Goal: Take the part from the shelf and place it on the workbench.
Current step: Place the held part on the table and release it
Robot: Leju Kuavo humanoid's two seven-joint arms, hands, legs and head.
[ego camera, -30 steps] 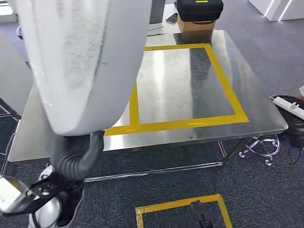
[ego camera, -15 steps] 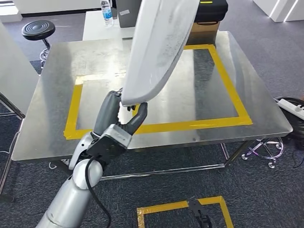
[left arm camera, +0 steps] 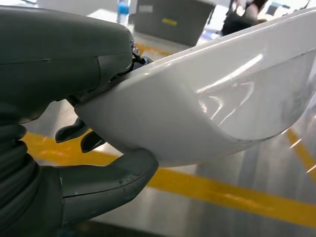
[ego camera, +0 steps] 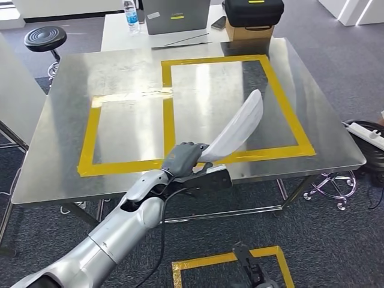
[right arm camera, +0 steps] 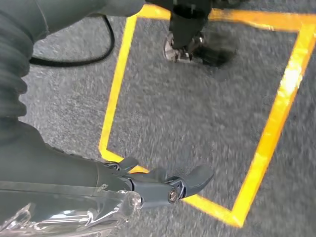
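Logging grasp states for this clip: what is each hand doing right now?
Left hand: holding the white part by one end, above the workbench.
Right hand: holds nothing, fingers apart, hanging over the carpet floor.

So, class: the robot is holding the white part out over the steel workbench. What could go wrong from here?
1. The left hand grips the white part at one end only, so the long free end could lever it out of the fingers.
2. The part hangs tilted over the right-hand marked box, near its bottom tape edge, so it may land across the line.
3. The workbench is polished metal, so a curved part could slide or rock once released.
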